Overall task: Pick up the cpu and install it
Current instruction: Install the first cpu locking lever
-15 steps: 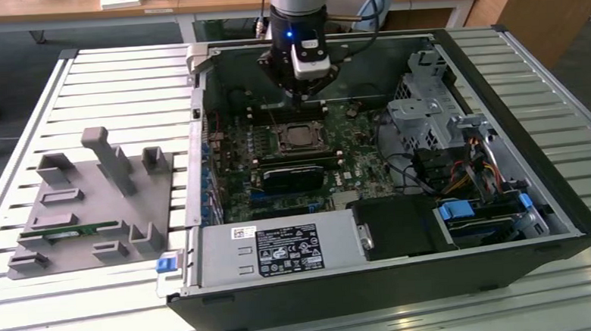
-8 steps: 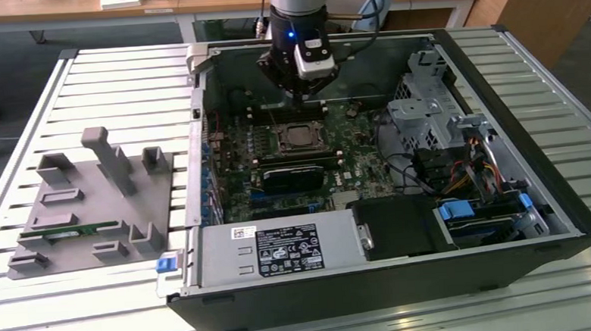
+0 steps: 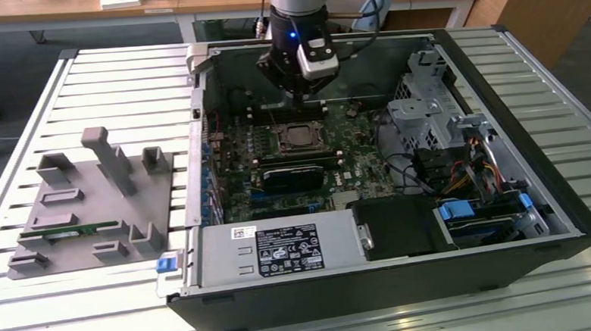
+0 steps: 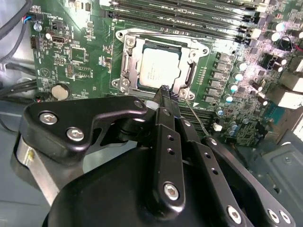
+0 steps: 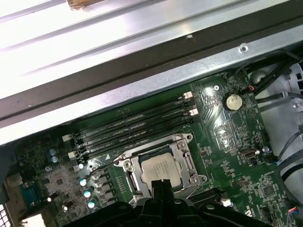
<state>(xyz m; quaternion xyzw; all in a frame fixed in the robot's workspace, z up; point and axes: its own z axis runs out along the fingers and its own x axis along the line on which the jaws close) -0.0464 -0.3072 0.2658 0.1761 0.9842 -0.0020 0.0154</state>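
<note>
cpu sits flat in the motherboard socket, inside the metal frame, silver top up; also visible in first wrist view. Gripper hangs just above the socket's edge, fingers pressed together, nothing between them, not touching the chip as far as I can tell. In exterior view the gripper is over the open PC case, just beyond the socket. Around the socket: memory slots on one side, row of capacitors beside it, coin cell further off. Black ribbed block sits just on the near side of the socket. Grey parts tray lies outside the case, well apart, with a green stick in it.
</note>
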